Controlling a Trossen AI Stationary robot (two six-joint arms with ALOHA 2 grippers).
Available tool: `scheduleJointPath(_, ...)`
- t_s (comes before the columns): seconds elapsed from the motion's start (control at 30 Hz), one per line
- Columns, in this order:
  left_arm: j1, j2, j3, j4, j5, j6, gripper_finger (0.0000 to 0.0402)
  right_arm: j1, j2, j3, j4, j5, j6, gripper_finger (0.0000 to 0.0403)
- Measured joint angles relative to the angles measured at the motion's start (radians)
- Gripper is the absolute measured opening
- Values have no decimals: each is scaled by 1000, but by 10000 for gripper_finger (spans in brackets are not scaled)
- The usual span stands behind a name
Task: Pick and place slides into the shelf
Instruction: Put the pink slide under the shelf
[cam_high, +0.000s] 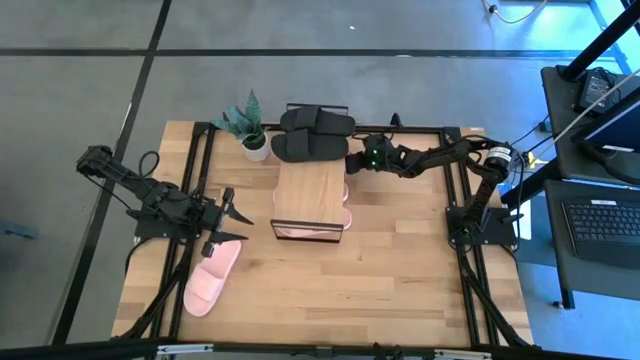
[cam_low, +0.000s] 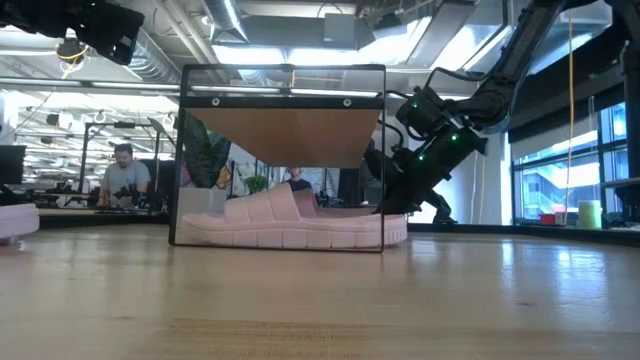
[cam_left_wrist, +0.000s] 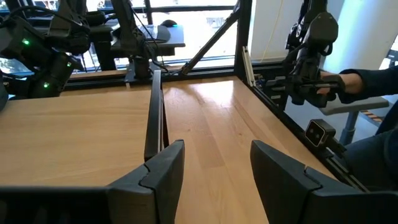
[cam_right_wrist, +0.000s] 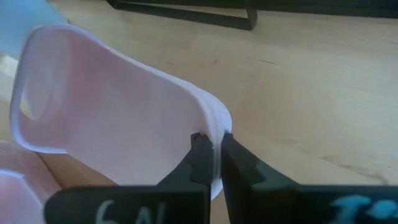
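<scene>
Slides lie in several spots around the shelf, which stands near the middle of the table. A black pair rests at the shelf's 12 o'clock edge, beside a small potted plant at its 11 o'clock. One pink slide lies under the top board. Another pink slide lies on the tabletop at the shelf's 8 o'clock, just past the left gripper, whose fingers stand apart with nothing between them. The right gripper sits at the shelf's 2 o'clock corner, its fingers pinched together on the heel end of a pink slide. A person's hand shows beyond the table.
</scene>
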Motion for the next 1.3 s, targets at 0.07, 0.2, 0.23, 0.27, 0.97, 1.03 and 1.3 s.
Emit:
scheduleJointPath(0.07, 0, 0, 0, 0, 0, 0, 176, 6, 0, 0, 1, 1, 3, 17)
scheduleJointPath(0.2, 0, 0, 0, 0, 0, 0, 176, 26, 0, 0, 3, 3, 20, 17)
scheduleJointPath(0.23, 0, 0, 0, 0, 0, 0, 176, 31, 0, 0, 3, 3, 28, 17)
scheduleJointPath(0.27, 0, 0, 0, 0, 0, 0, 176, 35, 0, 0, 3, 3, 32, 17)
scheduleJointPath(0.97, 0, 0, 0, 0, 0, 0, 176, 53, 0, -1, 20, -5, 57, 86)
scheduleJointPath(1.03, 0, 0, 0, 0, 0, -5, 176, 53, 0, -1, 18, -5, 67, 95)
scheduleJointPath(1.3, 0, 0, 0, 0, 0, -23, 176, 53, 0, -1, 11, -8, 54, 119)
